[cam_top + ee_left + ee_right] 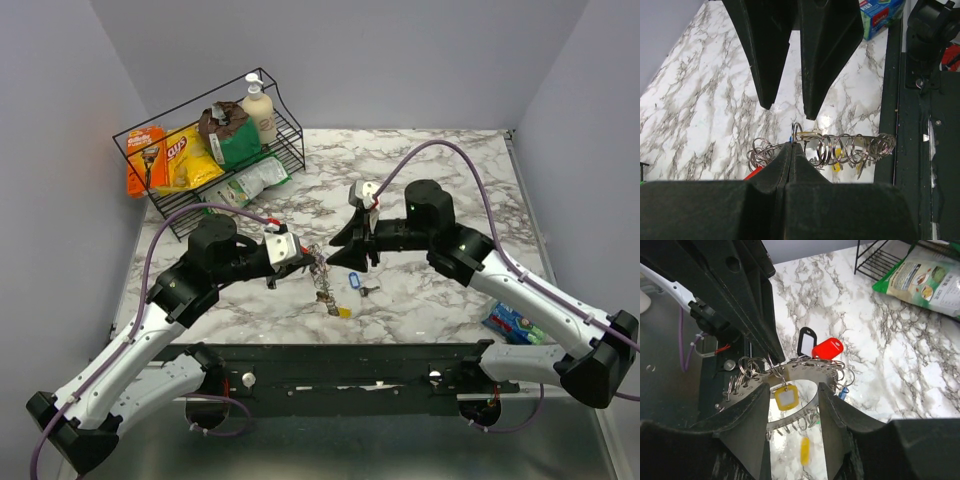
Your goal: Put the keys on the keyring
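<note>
The keyring (320,268) is a flat silver hoop carrying several small split rings and plastic tags, held above the table. My left gripper (306,258) is shut on one of its split rings (796,132), fingertips pressed together (791,146). My right gripper (353,252) is open, and its fingers (747,425) stop short of the hoop (805,371) without touching it. A yellow tag (786,396), a red tag (827,348) and a black-framed tag (805,340) hang from the hoop. A blue tag (352,284), a small key (370,291) and a yellow piece (344,312) lie on the marble below.
A black wire basket (290,150) with snack packs and a bottle stands at the back left. A green snack bag (925,280) lies beside it. A blue-green pack (515,322) lies at the right front. A black rail (330,365) runs along the near edge.
</note>
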Controlling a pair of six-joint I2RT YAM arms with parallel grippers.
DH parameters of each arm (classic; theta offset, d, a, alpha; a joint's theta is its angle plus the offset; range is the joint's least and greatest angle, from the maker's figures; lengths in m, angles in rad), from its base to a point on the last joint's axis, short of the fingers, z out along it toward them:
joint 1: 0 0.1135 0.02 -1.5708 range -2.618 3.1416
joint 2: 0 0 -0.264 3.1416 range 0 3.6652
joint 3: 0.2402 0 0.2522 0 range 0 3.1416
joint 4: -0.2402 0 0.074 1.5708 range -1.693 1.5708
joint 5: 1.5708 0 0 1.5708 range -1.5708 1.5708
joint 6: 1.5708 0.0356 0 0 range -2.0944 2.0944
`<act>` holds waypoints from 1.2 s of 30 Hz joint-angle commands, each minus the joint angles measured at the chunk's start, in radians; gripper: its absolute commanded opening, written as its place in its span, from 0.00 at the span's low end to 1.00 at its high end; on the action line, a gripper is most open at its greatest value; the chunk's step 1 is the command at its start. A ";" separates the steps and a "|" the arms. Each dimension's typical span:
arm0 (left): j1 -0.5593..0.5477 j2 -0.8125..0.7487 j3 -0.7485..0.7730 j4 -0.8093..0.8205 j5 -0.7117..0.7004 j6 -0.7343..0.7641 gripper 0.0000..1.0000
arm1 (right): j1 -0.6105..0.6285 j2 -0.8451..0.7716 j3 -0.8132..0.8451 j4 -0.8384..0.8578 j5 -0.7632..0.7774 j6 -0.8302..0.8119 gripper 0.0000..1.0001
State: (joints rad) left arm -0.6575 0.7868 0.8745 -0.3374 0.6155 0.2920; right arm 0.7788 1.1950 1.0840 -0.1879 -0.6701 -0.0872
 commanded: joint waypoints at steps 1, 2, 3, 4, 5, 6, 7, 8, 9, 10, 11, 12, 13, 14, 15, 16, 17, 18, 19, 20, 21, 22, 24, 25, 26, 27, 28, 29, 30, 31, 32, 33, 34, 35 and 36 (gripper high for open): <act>-0.007 -0.015 -0.005 0.061 0.030 -0.010 0.00 | 0.000 -0.029 -0.032 0.038 0.047 -0.019 0.53; -0.007 -0.015 -0.005 0.063 0.027 -0.010 0.00 | 0.000 -0.034 -0.033 0.039 0.050 -0.020 0.53; -0.008 -0.015 -0.005 0.061 0.026 -0.008 0.00 | 0.000 -0.035 -0.039 0.039 0.055 -0.019 0.54; -0.008 -0.014 -0.003 0.060 0.023 -0.010 0.00 | 0.000 -0.037 -0.042 0.039 0.087 -0.007 0.54; -0.008 -0.014 -0.003 0.057 0.012 -0.007 0.00 | -0.001 -0.040 -0.048 0.041 0.111 0.000 0.55; -0.008 -0.014 0.001 0.037 0.006 -0.001 0.00 | -0.001 -0.046 -0.062 0.041 0.138 0.006 0.56; -0.008 -0.017 0.006 0.026 -0.005 0.010 0.00 | -0.003 -0.051 -0.071 0.041 0.186 0.016 0.56; -0.008 -0.017 0.007 0.018 -0.014 0.013 0.00 | -0.012 -0.055 -0.084 0.041 0.204 0.021 0.57; -0.008 -0.020 0.009 0.000 -0.025 0.019 0.00 | -0.015 -0.066 -0.093 0.042 0.217 0.024 0.57; -0.008 -0.026 0.012 -0.006 -0.028 0.024 0.00 | -0.018 -0.071 -0.113 0.042 0.237 0.033 0.58; -0.008 -0.029 0.009 -0.009 -0.031 0.029 0.00 | -0.024 -0.074 -0.124 0.042 0.251 0.041 0.58; -0.008 -0.032 0.008 -0.012 -0.036 0.029 0.00 | -0.027 -0.080 -0.133 0.042 0.268 0.047 0.59; -0.008 -0.035 0.003 -0.012 -0.034 0.029 0.00 | -0.030 -0.087 -0.157 0.044 0.292 0.064 0.59; -0.008 -0.038 0.000 -0.012 -0.036 0.026 0.00 | -0.036 -0.092 -0.170 0.048 0.308 0.073 0.60; -0.008 -0.040 -0.002 -0.009 -0.034 0.022 0.00 | -0.039 -0.095 -0.185 0.051 0.325 0.082 0.61; -0.008 -0.041 -0.008 -0.012 -0.031 0.022 0.00 | -0.044 -0.098 -0.199 0.050 0.360 0.114 0.61; -0.008 -0.043 -0.006 -0.015 -0.031 0.022 0.00 | -0.053 -0.103 -0.234 0.050 0.375 0.124 0.61; -0.008 -0.043 -0.009 -0.025 -0.030 0.022 0.00 | -0.058 -0.104 -0.251 0.050 0.391 0.135 0.61; -0.008 -0.046 -0.006 -0.029 -0.030 0.024 0.00 | -0.062 -0.107 -0.266 0.048 0.414 0.157 0.61; -0.008 -0.044 -0.006 -0.035 -0.031 0.022 0.00 | -0.072 -0.106 -0.292 0.033 0.423 0.170 0.61; -0.008 -0.047 -0.006 -0.047 -0.031 0.029 0.00 | -0.076 -0.101 -0.305 0.024 0.431 0.185 0.61; -0.008 -0.052 -0.006 -0.052 -0.033 0.029 0.00 | -0.078 -0.097 -0.314 0.012 0.435 0.214 0.61; -0.008 -0.055 -0.006 -0.066 -0.034 0.033 0.00 | -0.079 -0.071 -0.338 -0.034 0.435 0.254 0.61; -0.008 -0.057 -0.008 -0.071 -0.036 0.036 0.00 | -0.081 -0.064 -0.351 -0.047 0.425 0.279 0.61; -0.008 -0.058 -0.008 -0.075 -0.039 0.036 0.00 | -0.081 -0.055 -0.363 -0.059 0.419 0.326 0.60; -0.008 -0.061 -0.009 -0.080 -0.040 0.038 0.00 | -0.079 -0.042 -0.377 -0.067 0.414 0.352 0.59; -0.008 -0.066 -0.014 -0.081 -0.042 0.038 0.00 | -0.081 -0.035 -0.401 -0.071 0.396 0.372 0.57; -0.008 -0.067 -0.015 -0.081 -0.043 0.039 0.00 | -0.081 -0.029 -0.412 -0.082 0.392 0.417 0.56; -0.008 -0.072 -0.019 -0.080 -0.045 0.039 0.00 | -0.079 -0.025 -0.420 -0.088 0.391 0.440 0.54; -0.008 -0.077 -0.023 -0.078 -0.045 0.041 0.00 | -0.081 -0.023 -0.439 -0.088 0.379 0.460 0.53; -0.008 -0.078 -0.025 -0.077 -0.046 0.039 0.00 | -0.079 -0.023 -0.447 -0.091 0.377 0.493 0.52; -0.008 -0.080 -0.028 -0.075 -0.045 0.039 0.00 | -0.079 -0.025 -0.456 -0.091 0.382 0.513 0.52; -0.008 -0.081 -0.029 -0.075 -0.045 0.039 0.00 | -0.079 -0.029 -0.466 -0.090 0.385 0.529 0.52; -0.008 -0.083 -0.031 -0.075 -0.045 0.041 0.00 | -0.079 -0.031 -0.478 -0.097 0.391 0.555 0.52; -0.008 -0.081 -0.031 -0.075 -0.045 0.041 0.00 | -0.081 -0.034 -0.484 -0.104 0.400 0.572 0.53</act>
State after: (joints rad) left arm -0.6613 0.7250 0.8497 -0.4416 0.5823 0.3222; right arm 0.7002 1.1709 0.6262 -0.2592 -0.2790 0.3595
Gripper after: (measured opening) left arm 0.008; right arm 0.522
